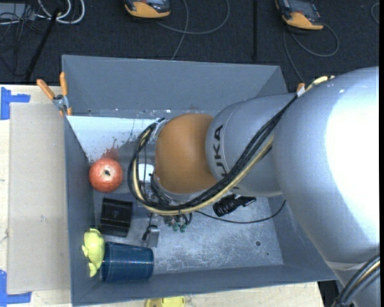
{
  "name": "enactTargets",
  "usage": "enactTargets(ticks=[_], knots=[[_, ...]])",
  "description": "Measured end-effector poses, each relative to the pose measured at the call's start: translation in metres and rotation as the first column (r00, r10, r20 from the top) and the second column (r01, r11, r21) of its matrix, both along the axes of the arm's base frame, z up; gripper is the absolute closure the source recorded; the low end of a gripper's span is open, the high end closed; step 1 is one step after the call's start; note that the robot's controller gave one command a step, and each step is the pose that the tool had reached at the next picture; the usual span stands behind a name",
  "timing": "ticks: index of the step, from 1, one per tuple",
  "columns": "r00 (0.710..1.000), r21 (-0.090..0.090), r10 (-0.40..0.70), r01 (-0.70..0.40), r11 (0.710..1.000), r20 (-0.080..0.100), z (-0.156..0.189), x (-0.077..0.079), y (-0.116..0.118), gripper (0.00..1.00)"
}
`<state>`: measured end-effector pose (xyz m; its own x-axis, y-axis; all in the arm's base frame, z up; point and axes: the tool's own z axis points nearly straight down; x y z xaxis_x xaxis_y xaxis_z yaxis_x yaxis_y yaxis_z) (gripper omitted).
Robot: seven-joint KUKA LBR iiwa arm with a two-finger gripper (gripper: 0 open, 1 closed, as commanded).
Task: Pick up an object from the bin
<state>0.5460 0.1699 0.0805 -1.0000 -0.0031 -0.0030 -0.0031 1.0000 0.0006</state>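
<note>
1. Camera view: the arm [320, 165] is reached into the grey metal bin [179, 94] from the right and bent steeply downward. Its orange cover [182, 152] and looped cables [139, 171] are thereby set above the middle of the bin floor.

2. The gripper [152, 233] is seen below the cover's lower left edge, low over the floor and pointed down. This posture is judged to suit a grasp from above.

3. How wide the gripper stands cannot be told, as most of it is hidden by the cover. Nothing is seen held in it.

4. Four things are gathered along the bin's left side, probably because the sloped walls let loose things settle toward the floor's edges:
   - a red apple [105, 174] at the foot of the left slope;
   - a small black box [116, 217] below it;
   - a dark blue cup [127, 263] lying on its side near the front wall;
   - a yellow toy [93, 251] touching the cup's left end.

5. The gripper is placed just right of the black box and just above the cup's right end, over bare floor. Either of these two is judged the likeliest thing to be picked. The apple lies further off to the upper left, and the toy is shielded by the cup.
</note>
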Motion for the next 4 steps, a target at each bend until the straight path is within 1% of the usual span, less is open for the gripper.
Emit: enactTargets(ticks=[1, 2, 3, 4], knots=[[1.0, 0.0, 0.0, 0.0, 1.0, 0.0, 0.0, 0.0, 0.0, 0.0], [0.998, -0.004, 0.069, -0.069, 0.998, -0.004, -0.003, 0.012, 0.015, 0.0], [0.993, -0.003, 0.117, -0.117, 0.993, -0.003, -0.005, 0.02, 0.026, 0.0], [0.946, 0.0, 0.325, -0.325, 0.946, -0.004, -0.005, 0.015, 0.061, 1.0]])
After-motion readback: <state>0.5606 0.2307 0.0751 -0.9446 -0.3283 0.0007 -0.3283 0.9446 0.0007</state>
